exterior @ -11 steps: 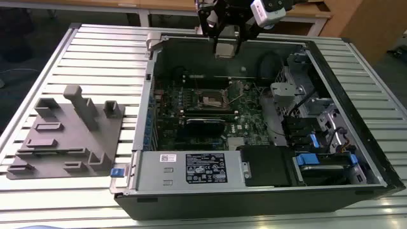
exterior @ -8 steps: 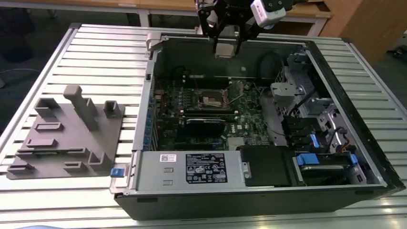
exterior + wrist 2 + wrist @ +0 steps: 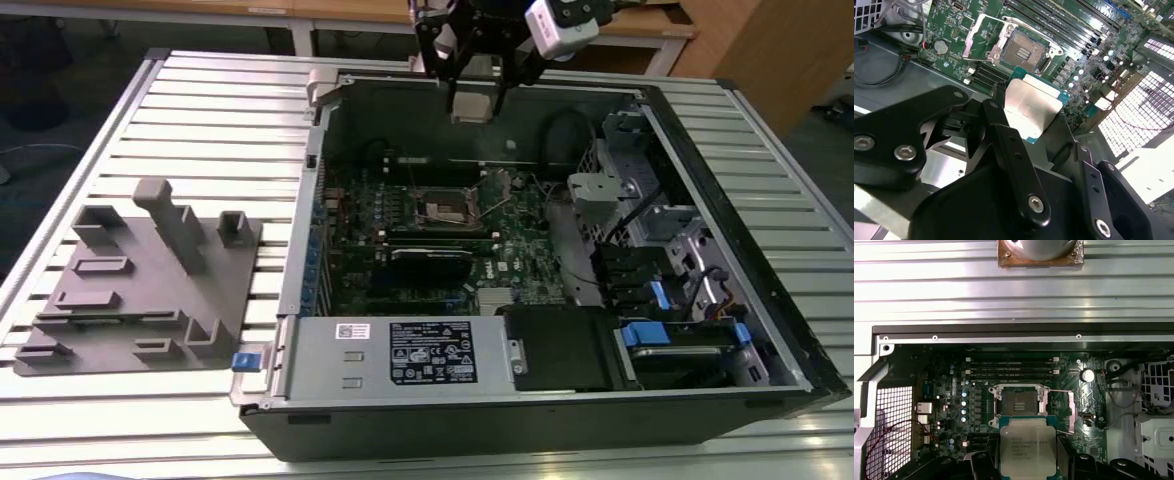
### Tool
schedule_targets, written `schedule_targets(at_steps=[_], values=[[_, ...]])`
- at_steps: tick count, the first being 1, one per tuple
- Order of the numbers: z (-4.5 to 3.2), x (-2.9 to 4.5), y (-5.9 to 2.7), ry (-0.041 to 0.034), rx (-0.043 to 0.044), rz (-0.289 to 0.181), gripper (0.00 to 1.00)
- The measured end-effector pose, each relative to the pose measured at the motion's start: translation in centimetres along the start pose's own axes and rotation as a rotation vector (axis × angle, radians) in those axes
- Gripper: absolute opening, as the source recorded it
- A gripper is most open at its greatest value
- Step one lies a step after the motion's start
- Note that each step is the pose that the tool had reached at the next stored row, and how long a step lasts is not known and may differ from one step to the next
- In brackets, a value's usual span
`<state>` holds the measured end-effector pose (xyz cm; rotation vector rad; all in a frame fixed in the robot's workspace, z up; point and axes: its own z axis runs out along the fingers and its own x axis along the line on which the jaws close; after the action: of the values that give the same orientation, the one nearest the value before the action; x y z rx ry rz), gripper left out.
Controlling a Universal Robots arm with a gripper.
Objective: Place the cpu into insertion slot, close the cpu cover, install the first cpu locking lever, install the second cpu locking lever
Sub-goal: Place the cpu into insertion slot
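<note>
My gripper (image 3: 471,98) hangs over the far edge of the open computer case, shut on the cpu (image 3: 470,106). In both wrist views the cpu (image 3: 1031,107) (image 3: 1027,445) is a square silver-topped chip on a green base, clamped between black fingers (image 3: 1004,135). It is well above the motherboard, apart from the insertion slot (image 3: 1016,404) (image 3: 1024,50) (image 3: 445,207). The slot is bare, showing its contact field. The cpu cover (image 3: 983,39), a silvery frame plate, stands swung up beside the slot.
Memory slots (image 3: 1011,367) run beside the socket. In the exterior view, a power supply (image 3: 400,352) fills the case's near side and drive bays (image 3: 654,250) stand at that view's right. A grey fixture block (image 3: 134,280) lies on the slatted table at its left.
</note>
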<state>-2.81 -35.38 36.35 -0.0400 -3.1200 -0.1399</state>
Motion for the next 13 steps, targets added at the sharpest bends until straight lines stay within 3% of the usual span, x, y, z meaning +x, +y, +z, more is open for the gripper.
schedule_targets(at_steps=[13], values=[[0.5, -0.01, -0.05, -0.0001, -0.0001, 0.0, 0.54]])
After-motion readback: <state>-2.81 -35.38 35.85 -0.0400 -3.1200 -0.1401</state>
